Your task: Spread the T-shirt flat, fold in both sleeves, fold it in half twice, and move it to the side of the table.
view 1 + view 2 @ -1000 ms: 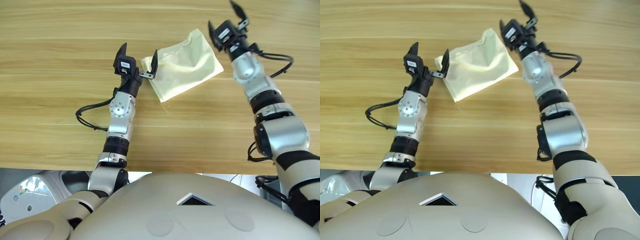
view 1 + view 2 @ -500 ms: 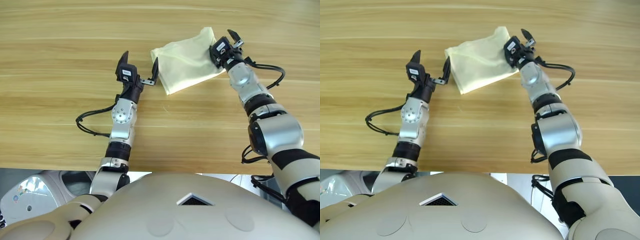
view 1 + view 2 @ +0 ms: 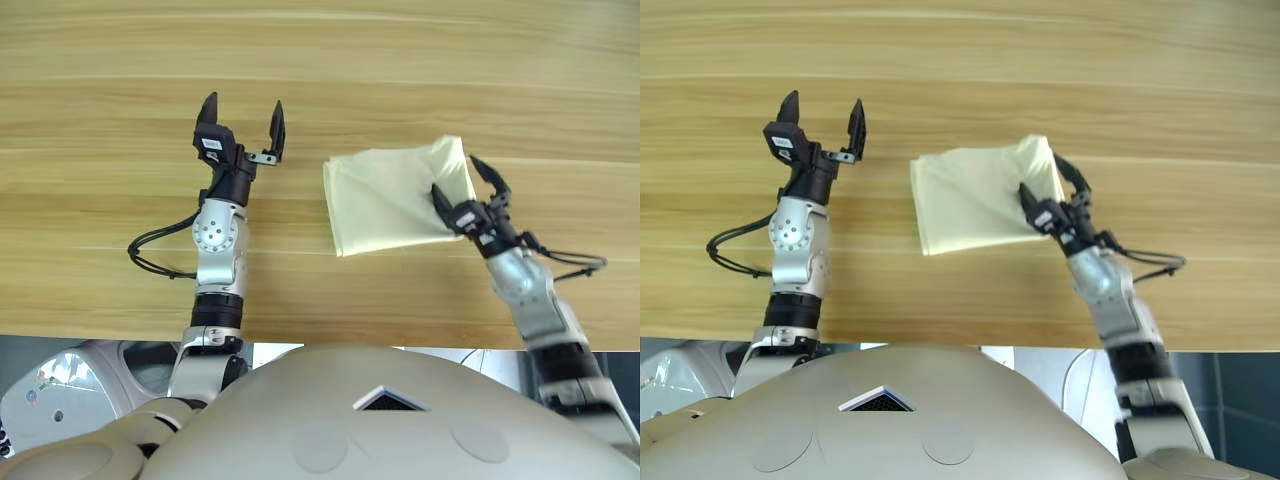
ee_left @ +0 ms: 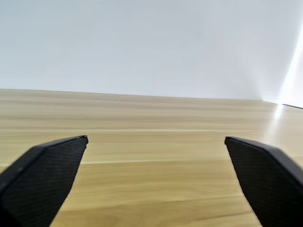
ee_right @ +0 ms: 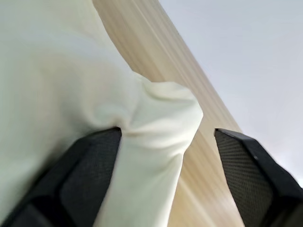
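1. The left gripper (image 3: pixel 244 104) stands over the wooden table (image 3: pixel 90 60), its fingers spread wide with nothing between them, well apart from the cloth to its right
2. The T-shirt (image 3: pixel 385 205), pale yellow and folded into a compact, roughly square bundle, lies on the table right of centre, slightly askew to the wood grain
3. The right gripper (image 3: pixel 455 178) sits at the T-shirt's right-hand edge, jaws wide apart; one finger presses on the cloth, and a bunched corner of fabric rises between the two fingers, unclamped
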`<state>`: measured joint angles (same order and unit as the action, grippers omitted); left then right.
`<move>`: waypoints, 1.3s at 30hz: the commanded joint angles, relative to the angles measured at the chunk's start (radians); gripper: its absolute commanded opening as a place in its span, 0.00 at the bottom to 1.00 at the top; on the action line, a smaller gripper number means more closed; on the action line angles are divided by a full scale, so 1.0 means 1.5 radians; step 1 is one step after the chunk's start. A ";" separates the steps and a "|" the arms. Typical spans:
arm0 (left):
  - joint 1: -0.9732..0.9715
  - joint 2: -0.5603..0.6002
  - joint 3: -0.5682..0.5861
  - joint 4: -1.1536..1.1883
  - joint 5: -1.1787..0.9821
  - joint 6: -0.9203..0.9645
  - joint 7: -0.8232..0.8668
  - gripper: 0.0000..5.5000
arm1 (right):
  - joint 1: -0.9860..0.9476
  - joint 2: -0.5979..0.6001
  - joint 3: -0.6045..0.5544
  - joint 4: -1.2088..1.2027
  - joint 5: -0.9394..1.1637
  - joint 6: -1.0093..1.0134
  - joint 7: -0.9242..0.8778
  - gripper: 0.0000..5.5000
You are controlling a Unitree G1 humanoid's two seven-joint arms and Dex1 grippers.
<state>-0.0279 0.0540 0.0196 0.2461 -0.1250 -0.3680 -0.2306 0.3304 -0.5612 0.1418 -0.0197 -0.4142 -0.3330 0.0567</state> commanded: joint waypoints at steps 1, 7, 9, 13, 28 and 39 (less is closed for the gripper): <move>0.021 0.018 -0.001 -0.031 -0.016 0.017 -0.027 0.98 | 0.056 0.020 -0.027 -0.099 0.042 0.041 0.029 0.66; 0.036 0.019 0.002 -0.046 -0.020 0.010 -0.034 0.98 | -0.083 0.116 -0.004 -0.138 0.163 -0.017 0.050 0.66; 0.049 0.016 0.004 -0.056 -0.022 0.006 -0.032 0.98 | -0.124 0.125 0.012 -0.065 0.130 -0.013 0.050 0.66; 0.062 0.010 -0.002 -0.072 -0.021 0.009 -0.027 0.98 | -0.189 0.125 0.000 0.098 0.106 -0.010 0.033 0.66; 0.094 0.014 0.018 -0.112 -0.026 0.026 -0.009 0.98 | -0.236 0.108 -0.087 0.298 0.134 -0.010 0.015 0.66; 0.085 0.017 0.034 -0.126 -0.025 0.031 0.002 0.98 | -0.220 0.075 -0.213 0.063 0.448 0.040 0.190 0.66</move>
<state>0.1134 0.0757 0.0661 0.0698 -0.1613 -0.3422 -0.2351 -0.0776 -0.4002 -0.1224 0.2472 0.1320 -0.3409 0.2605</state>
